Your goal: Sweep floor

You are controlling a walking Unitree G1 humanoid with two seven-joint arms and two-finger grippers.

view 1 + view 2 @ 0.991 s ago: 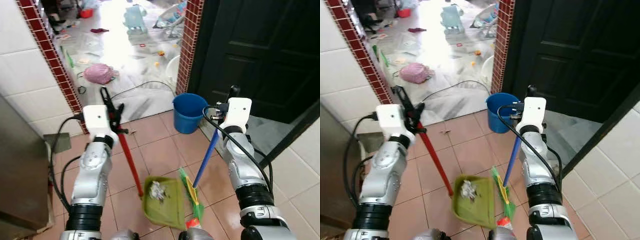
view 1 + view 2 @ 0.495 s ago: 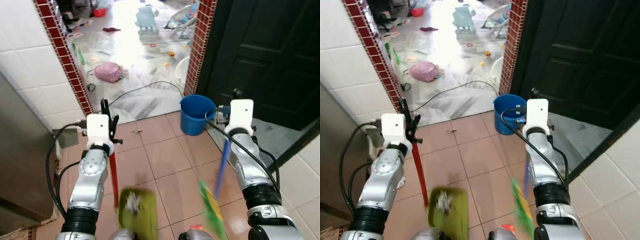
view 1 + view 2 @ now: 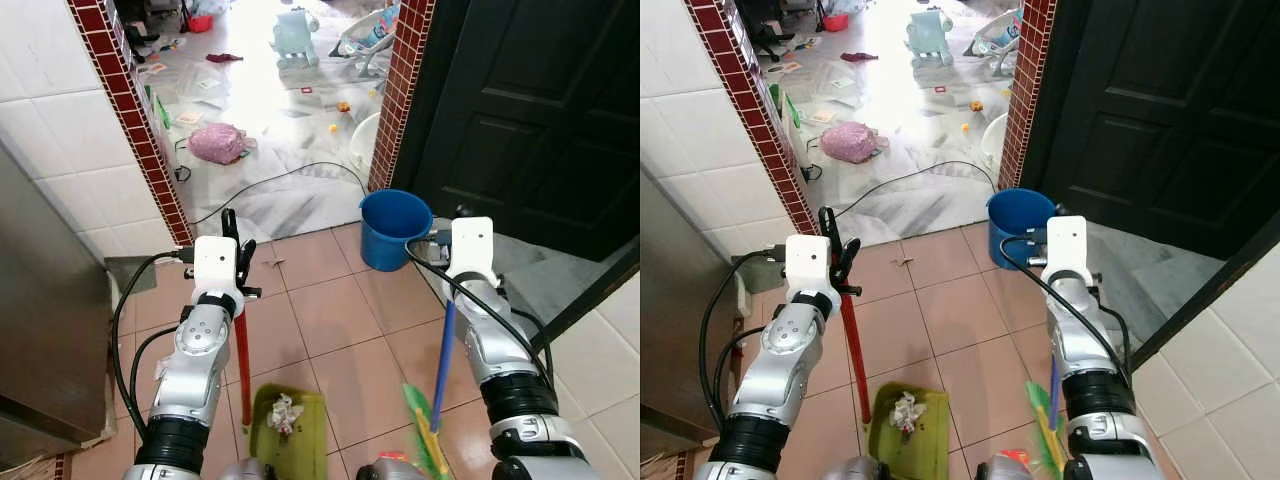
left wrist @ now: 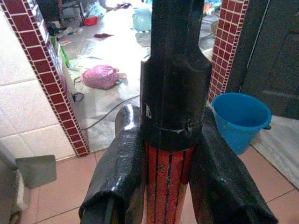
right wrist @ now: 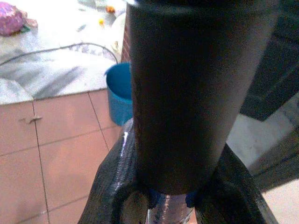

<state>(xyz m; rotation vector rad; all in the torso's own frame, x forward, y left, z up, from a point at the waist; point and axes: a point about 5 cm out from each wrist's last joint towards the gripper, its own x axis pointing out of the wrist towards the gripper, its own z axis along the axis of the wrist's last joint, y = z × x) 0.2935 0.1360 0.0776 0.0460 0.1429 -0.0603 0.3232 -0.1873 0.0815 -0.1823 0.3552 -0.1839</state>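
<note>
— Left tool point(image 3: 232, 232), left of centre in the left eye view: clamped on the red ribbed handle point(image 3: 241, 360) of the green plastic dustpan point(image 3: 290, 440); black fingers point(image 4: 117, 172) pressed to both sides of it in the left wrist view. Pan low in the frame, just left of centre, flat on the terracotta tiled floor point(image 3: 330, 310), with a crumpled grey-white wad of litter point(image 3: 284, 412) inside.

— And the right tool point(image 3: 452, 232)?

— Right of centre, closed round the blue broom handle point(image 3: 444, 350); green and yellow bristle head point(image 3: 425, 440) blurred at the bottom edge, right of the pan and apart from it.

— Best way through the step?

— Probably: keep the pan level so the wad stays put, lip pressed to the tiles, then short strokes of the bristles toward the lip rather than long flicks.

— Hazards?

— Blue plastic bucket point(image 3: 392, 228) near the dark door point(image 3: 540, 110), above centre; black cable point(image 3: 290, 180) across the pale marble floor point(image 3: 270, 120) in the upper half. Worth steering both handles wide of them.
</note>
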